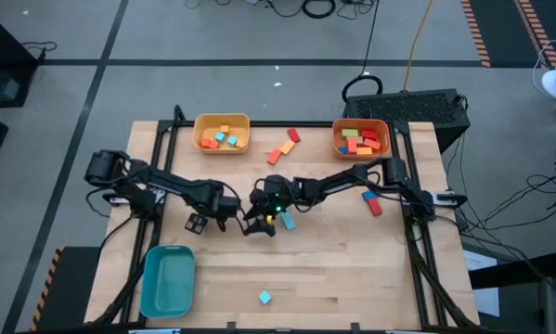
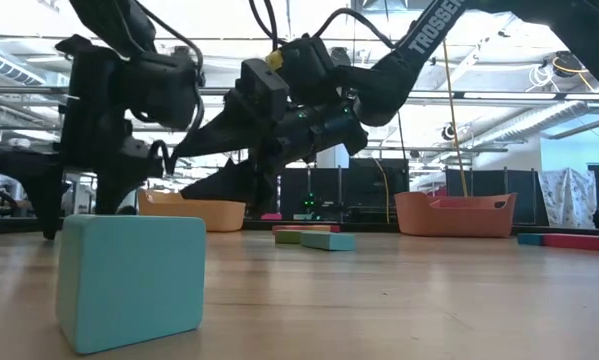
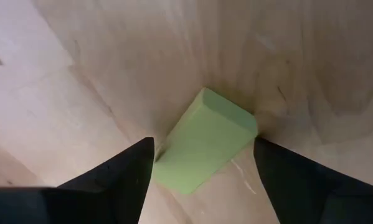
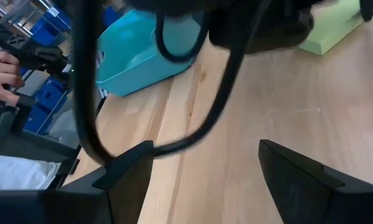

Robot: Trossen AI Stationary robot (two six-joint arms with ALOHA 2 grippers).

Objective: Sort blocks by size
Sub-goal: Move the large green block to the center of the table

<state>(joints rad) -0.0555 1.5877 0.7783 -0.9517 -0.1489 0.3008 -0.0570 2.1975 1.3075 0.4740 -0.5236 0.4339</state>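
Note:
A light green block (image 3: 205, 140) lies flat on the wood between the fingers of my left gripper (image 3: 203, 146), which is open and points down at it. In the high view this gripper (image 1: 200, 222) hides the block. My right gripper (image 1: 258, 223) hangs open beside it at mid-table with nothing between its fingers (image 4: 205, 155). From there the green block (image 4: 335, 31) shows past my left arm. A light blue block (image 1: 287, 223) lies by my right gripper, and a light blue cube (image 2: 129, 280) sits near the front edge. My left gripper stands over the green block from above, one fingertip (image 3: 146, 149) by the block's long side and the other (image 3: 261, 146) by its corner (image 3: 253, 127). I cannot tell whether either fingertip touches it. The block rests flat on the table.
A yellow bin (image 1: 222, 121) and an orange bin (image 1: 361, 125) at the far edge hold blocks. A teal bin (image 1: 168, 278) stands at the near left. Loose orange and red blocks (image 1: 285, 147) and blue and red ones (image 1: 371, 200) lie about. A person's hand (image 4: 2, 68) shows beyond the table.

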